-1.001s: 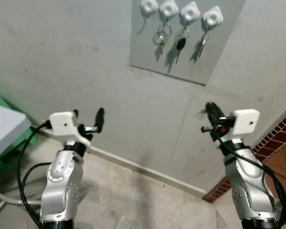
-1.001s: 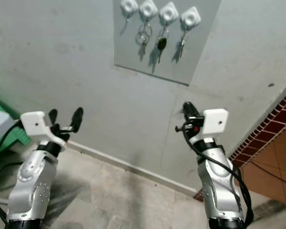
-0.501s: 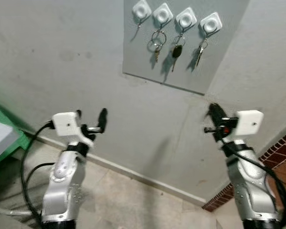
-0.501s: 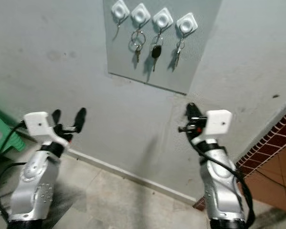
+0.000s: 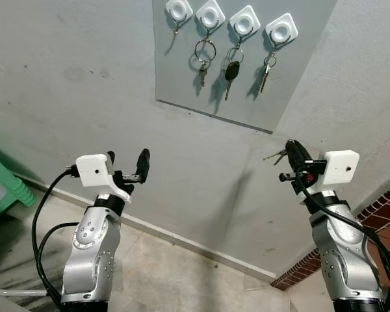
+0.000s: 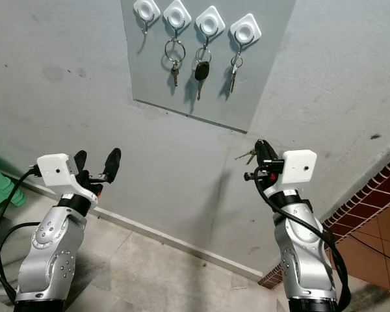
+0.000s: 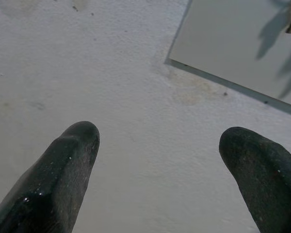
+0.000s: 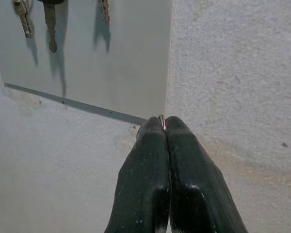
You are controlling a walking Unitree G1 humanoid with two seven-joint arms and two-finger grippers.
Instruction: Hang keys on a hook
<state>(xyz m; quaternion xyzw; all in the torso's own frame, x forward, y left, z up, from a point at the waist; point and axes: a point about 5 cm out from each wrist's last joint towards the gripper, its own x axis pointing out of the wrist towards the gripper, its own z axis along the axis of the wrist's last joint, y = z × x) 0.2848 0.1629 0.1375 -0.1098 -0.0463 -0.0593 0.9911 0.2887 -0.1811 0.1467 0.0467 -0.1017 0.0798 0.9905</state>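
A grey panel on the wall carries a row of white hooks. The leftmost hook is bare. The others hold a ring with a key, a black car key and a silver key. My right gripper is raised below and to the right of the panel, shut on a small bunch of keys that pokes out to the left of the fingers. The key ring peeps out between the closed fingertips. My left gripper is open and empty, lower left of the panel.
A green object stands on the floor at far left. A red brick-patterned strip runs along the right edge. A pale skirting meets the tiled floor below the wall.
The whole view has shifted: the panel sits further left and the white table at the left has mostly gone out of frame. Both arms have moved along with the view. The keys now show beside the right fingers.
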